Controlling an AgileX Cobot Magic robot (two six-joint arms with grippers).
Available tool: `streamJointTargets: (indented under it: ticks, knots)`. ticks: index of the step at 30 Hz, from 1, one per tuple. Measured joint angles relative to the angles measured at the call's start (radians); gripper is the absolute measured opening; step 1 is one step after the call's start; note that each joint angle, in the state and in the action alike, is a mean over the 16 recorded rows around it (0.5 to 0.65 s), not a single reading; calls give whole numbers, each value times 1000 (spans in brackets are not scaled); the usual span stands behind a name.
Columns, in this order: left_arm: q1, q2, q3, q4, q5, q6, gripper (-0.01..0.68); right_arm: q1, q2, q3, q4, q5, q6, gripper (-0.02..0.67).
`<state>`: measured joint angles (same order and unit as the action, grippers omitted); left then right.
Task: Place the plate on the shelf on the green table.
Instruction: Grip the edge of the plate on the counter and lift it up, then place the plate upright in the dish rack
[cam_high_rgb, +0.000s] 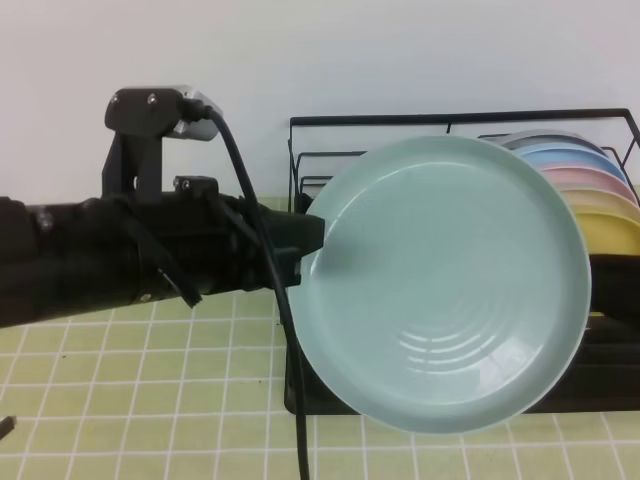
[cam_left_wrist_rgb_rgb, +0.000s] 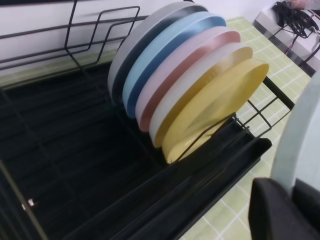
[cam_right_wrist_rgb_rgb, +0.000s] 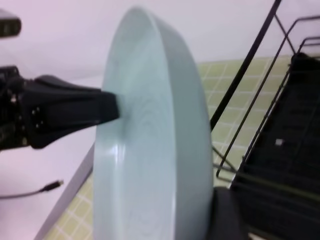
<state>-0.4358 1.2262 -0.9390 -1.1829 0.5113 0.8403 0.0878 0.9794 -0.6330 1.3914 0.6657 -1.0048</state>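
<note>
The pale mint plate (cam_high_rgb: 450, 290) hangs upright in the air, its face toward the high camera, in front of the black wire shelf (cam_high_rgb: 460, 120). My left gripper (cam_high_rgb: 312, 245) is shut on its left rim. The left wrist view shows the plate's edge (cam_left_wrist_rgb_rgb: 300, 135) and the shelf's ribbed tray (cam_left_wrist_rgb_rgb: 75, 165). In the right wrist view the plate (cam_right_wrist_rgb_rgb: 150, 150) is edge-on and very near. One dark finger (cam_right_wrist_rgb_rgb: 227, 217) of my right gripper lies against its back. The other finger is hidden. The right arm just shows at the right edge of the high view.
Several plates stand in the shelf's right slots, from grey through sky-blue (cam_left_wrist_rgb_rgb: 165, 55) and pink to yellow (cam_left_wrist_rgb_rgb: 215, 105) at the front. The slots to their left hold nothing. The green tiled table (cam_high_rgb: 150, 400) lies below. A black cable (cam_high_rgb: 285, 330) hangs from the left arm.
</note>
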Motion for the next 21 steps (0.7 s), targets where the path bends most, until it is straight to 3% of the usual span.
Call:
streamJointTargets:
  ticks: [21]
  knots:
    - [0, 0, 0, 6, 2, -8, 0, 0, 7, -107, -1, 37, -20, 393]
